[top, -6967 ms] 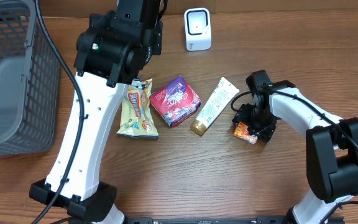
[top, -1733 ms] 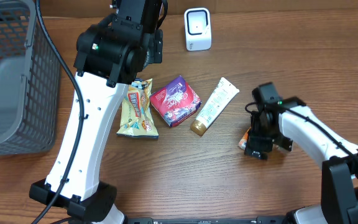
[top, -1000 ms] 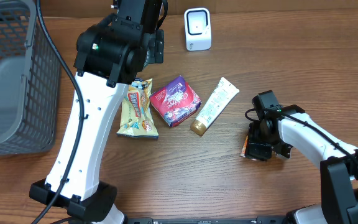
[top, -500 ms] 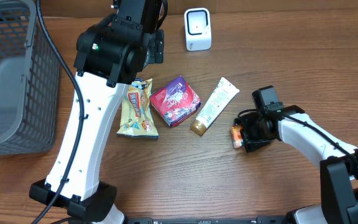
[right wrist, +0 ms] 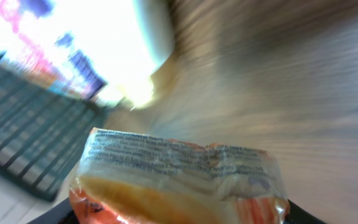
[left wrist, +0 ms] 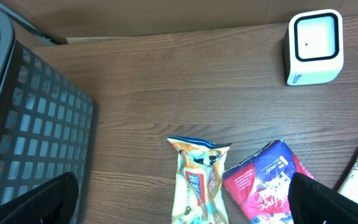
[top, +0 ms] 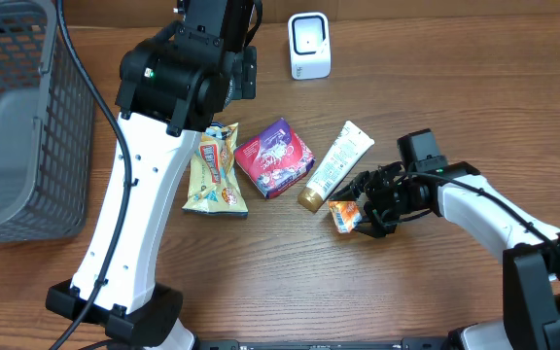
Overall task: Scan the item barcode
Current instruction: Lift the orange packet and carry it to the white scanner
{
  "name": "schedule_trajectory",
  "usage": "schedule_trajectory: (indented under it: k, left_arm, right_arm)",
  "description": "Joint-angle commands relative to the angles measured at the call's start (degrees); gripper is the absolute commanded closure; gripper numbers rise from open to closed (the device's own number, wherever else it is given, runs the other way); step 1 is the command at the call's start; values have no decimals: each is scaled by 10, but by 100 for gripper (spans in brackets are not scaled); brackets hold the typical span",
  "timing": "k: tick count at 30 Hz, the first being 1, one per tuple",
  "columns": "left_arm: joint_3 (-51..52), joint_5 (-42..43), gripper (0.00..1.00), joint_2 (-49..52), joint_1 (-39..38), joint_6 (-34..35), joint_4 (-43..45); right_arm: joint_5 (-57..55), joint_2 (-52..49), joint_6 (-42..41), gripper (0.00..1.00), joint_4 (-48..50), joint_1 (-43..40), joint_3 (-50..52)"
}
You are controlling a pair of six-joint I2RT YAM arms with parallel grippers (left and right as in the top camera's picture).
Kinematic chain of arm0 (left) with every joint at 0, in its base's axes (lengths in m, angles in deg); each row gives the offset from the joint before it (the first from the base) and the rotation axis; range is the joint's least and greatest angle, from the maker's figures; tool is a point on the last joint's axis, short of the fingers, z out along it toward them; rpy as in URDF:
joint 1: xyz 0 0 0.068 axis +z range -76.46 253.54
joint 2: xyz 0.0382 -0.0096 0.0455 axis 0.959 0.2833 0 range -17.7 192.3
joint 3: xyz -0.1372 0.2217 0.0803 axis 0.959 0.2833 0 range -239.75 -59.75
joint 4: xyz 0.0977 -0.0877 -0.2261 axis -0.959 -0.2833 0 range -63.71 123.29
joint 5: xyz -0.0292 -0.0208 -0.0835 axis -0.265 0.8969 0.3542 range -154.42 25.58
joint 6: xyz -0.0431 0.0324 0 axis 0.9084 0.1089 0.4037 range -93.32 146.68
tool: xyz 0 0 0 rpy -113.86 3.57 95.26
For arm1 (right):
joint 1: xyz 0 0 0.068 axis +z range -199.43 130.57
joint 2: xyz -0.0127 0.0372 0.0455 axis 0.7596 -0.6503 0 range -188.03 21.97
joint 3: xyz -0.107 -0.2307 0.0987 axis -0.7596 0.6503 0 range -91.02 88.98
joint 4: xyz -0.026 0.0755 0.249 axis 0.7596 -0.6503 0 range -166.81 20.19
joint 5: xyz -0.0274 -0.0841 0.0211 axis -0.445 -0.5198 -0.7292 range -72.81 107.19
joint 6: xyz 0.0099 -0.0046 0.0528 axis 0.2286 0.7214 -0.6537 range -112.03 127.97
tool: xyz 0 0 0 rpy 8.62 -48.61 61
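The item is a small orange snack packet [top: 342,217] with printed text on its clear side. My right gripper [top: 360,208] is shut on it and holds it just above the table, right beside the gold cap of the tube. In the right wrist view the packet [right wrist: 179,177] fills the lower frame between my gripper's [right wrist: 176,216] fingers, with small print facing the camera; I see no barcode. The white barcode scanner [top: 309,46] stands at the back of the table, well away from the packet. My left gripper [left wrist: 182,202] hangs open high over the table, holding nothing.
A cream tube [top: 333,165], a pink box [top: 275,157] and a yellow candy bag [top: 214,173] lie in a row mid-table. A grey mesh basket [top: 13,126] stands at the left edge. The left arm [top: 178,87] rises tall over the left middle.
My right gripper has swung left with the packet and turned it, from the right part of the table to a spot beside the tube's cap. The left arm has stayed still.
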State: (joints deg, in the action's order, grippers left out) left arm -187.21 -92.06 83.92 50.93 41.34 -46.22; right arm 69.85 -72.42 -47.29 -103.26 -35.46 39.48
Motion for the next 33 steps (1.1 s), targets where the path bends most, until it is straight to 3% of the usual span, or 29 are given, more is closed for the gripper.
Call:
schedule_trajectory:
  k: [1, 6, 13, 17, 24, 33]
  left_arm:
    - [-5, 3, 0, -10, 2, 6, 2]
    - [-5, 2, 0, -10, 2, 6, 2]
    - [-5, 2, 0, -10, 2, 6, 2]
    - [-5, 2, 0, -10, 2, 6, 2]
    - [-5, -26, 0, -10, 2, 5, 0]
    - [-5, -30, 0, -10, 2, 6, -3]
  right_arm:
    - [157, 2, 13, 34, 2, -16, -16]
    - [243, 2, 10, 34, 2, -22, -16]
    - [233, 2, 16, 34, 5, -22, -16]
    - [149, 2, 56, 36, 61, -22, -16]
    - [43, 2, 108, 36, 283, -22, -16]
    - [-287, 2, 116, 38, 419, -16, -16]
